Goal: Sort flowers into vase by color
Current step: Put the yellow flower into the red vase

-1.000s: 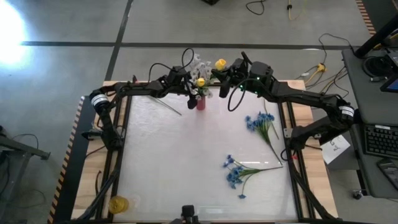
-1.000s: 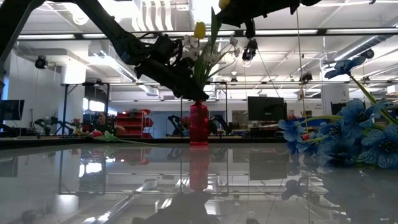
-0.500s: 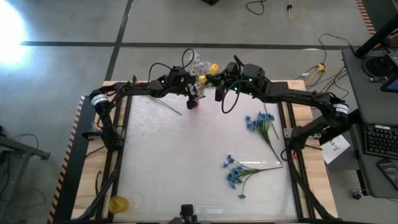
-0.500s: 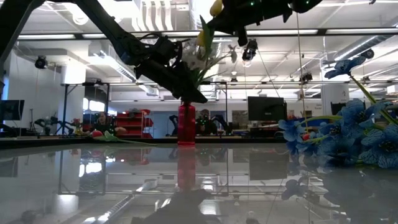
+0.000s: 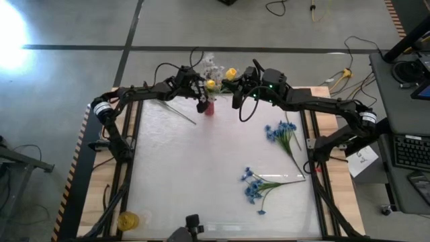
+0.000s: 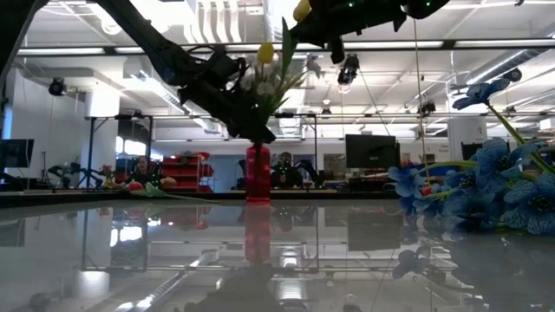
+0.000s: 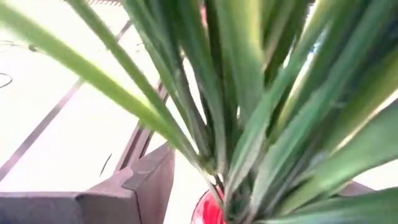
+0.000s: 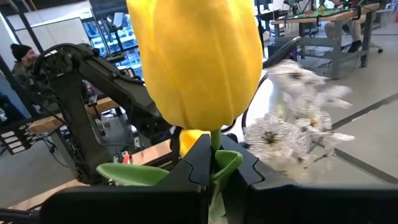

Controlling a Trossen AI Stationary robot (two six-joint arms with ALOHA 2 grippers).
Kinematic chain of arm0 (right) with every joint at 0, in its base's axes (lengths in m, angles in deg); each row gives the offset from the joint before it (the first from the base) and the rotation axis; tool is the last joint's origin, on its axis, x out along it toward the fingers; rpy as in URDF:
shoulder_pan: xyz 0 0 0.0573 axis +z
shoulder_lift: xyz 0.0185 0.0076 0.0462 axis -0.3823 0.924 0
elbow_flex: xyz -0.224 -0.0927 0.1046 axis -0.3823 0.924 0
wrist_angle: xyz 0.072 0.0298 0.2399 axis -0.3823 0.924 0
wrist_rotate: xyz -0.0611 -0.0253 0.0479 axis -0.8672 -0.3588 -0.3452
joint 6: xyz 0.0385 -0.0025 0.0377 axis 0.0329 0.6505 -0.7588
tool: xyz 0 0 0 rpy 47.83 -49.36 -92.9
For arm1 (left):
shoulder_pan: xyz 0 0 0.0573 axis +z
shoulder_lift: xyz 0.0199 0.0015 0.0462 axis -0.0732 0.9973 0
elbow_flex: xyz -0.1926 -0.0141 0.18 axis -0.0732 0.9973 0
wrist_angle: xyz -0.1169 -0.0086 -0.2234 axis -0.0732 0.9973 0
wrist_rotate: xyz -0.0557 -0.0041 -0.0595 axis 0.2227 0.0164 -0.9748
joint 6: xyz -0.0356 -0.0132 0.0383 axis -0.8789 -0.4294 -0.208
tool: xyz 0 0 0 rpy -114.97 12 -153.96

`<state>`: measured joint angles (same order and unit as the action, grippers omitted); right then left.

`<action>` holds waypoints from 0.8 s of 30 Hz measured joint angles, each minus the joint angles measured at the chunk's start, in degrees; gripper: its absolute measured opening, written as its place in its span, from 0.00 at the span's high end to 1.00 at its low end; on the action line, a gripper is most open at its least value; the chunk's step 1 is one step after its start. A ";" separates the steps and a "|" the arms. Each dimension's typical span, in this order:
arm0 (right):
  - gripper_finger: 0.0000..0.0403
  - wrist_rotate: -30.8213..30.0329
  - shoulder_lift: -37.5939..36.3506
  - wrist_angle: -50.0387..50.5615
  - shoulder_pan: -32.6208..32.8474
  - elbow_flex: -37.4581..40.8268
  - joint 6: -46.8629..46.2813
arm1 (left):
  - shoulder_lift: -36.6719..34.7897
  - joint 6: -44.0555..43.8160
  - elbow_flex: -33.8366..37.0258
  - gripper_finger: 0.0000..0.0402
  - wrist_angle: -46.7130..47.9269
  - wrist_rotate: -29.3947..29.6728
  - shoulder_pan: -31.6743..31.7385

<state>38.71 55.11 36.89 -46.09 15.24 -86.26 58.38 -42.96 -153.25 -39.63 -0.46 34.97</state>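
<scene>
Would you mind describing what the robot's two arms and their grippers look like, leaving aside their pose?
Both arms are dark and slim, built of jointed segments. Each has a pale band near its outer joint, and thin black cables loop by the wrists. The left gripper is black. The right gripper has two dark, angular fingers, and small green lights glow on that arm's wrist housing.
</scene>
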 joint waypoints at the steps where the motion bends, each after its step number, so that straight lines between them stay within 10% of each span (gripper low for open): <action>1: 0.97 -0.26 0.00 0.03 -0.01 0.00 0.00 | -0.23 0.00 0.00 0.45 0.43 -0.17 0.31; 24: 0.97 -1.18 0.63 -0.60 -0.02 0.00 -0.05 | -5.95 1.76 0.51 0.20 12.45 -1.64 1.17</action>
<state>37.53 55.74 36.29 -46.11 15.24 -86.31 52.42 -41.21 -152.74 -27.17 -2.10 36.14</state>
